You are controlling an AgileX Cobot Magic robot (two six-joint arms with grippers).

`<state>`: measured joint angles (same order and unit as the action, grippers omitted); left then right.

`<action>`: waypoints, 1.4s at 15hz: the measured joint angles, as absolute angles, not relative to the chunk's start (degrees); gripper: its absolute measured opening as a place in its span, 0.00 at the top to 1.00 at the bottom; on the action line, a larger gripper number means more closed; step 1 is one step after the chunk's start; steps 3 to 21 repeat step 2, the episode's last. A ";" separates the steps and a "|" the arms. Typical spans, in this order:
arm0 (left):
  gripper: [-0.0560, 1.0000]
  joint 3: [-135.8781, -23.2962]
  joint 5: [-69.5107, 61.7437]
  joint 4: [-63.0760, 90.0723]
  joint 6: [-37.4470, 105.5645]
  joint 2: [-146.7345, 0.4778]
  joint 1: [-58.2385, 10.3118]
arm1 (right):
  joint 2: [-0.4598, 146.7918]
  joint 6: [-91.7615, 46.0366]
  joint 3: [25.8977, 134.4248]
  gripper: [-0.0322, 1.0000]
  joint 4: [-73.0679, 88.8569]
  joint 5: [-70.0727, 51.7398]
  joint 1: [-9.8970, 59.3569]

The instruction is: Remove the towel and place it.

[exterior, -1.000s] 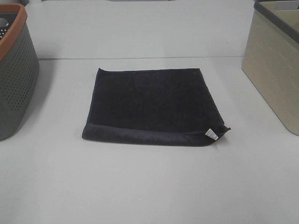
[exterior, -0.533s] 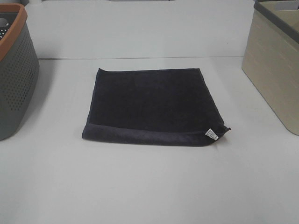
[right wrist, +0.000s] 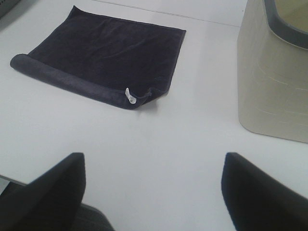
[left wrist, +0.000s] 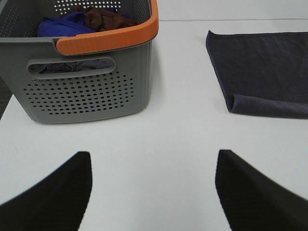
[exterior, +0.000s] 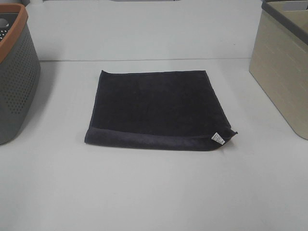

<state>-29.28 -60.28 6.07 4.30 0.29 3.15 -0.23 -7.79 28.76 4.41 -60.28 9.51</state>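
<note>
On table, towel [exterior: 156, 109] flat, grey basket [left wrist: 86, 91] holding clothes [left wrist: 82, 21], both grippers [left wrist: 154, 192] [right wrist: 154, 192] wide.

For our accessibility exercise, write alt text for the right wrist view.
A dark folded towel with a small white tag lies flat on a white table, beside a beige bin. The open right gripper hovers above the bare table.

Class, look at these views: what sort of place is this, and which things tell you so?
Probably a laundry-sorting test bench: a bare white table, a folded dark towel lying flat, a grey basket holding clothes, and a beige bin opposite.
</note>
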 joint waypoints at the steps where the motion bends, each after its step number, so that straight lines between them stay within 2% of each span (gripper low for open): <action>1: 0.31 -29.28 -60.28 6.07 4.30 0.29 3.15 | -0.23 -7.79 28.76 0.23 4.41 -60.28 9.51; 21: 0.31 -29.28 -60.28 6.07 4.30 0.29 3.15 | -0.23 -7.79 28.76 0.23 4.41 -60.28 9.51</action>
